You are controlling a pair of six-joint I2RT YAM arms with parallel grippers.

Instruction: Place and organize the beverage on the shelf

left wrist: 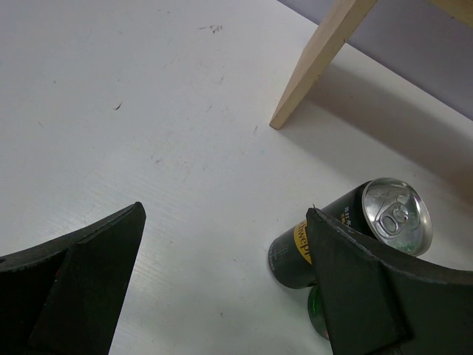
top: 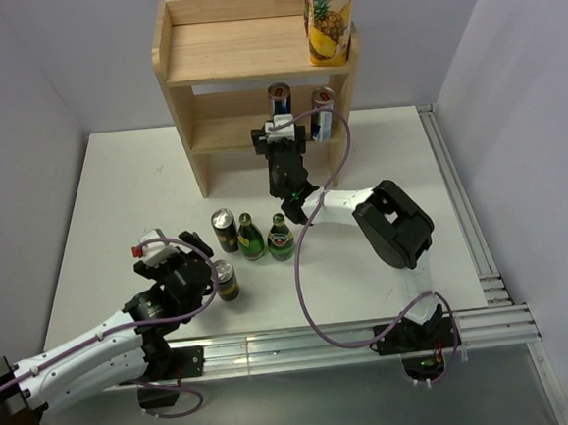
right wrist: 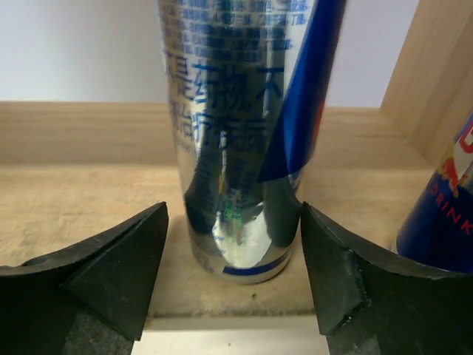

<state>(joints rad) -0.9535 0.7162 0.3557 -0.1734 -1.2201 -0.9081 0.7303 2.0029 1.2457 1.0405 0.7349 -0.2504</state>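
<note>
The light wooden shelf (top: 251, 48) stands at the back of the table. A pineapple juice carton (top: 331, 17) stands on its top board at the right. Two slim cans stand on its lower tier: a silver-blue can (top: 280, 99) and a blue can (top: 323, 111). My right gripper (top: 280, 132) is open at the lower tier's front edge. The silver-blue can (right wrist: 244, 133) stands upright just beyond its fingers, with a gap on each side. My left gripper (top: 209, 263) is open and empty beside a black can (top: 226, 279).
Another black can (top: 224, 229) and two green bottles (top: 251, 237) (top: 281, 237) stand in a row mid-table. The left wrist view shows a black, yellow-labelled can (left wrist: 295, 255) behind the right finger and a shelf side panel (left wrist: 318, 59). The blue can (right wrist: 443, 214) stands right of the right gripper.
</note>
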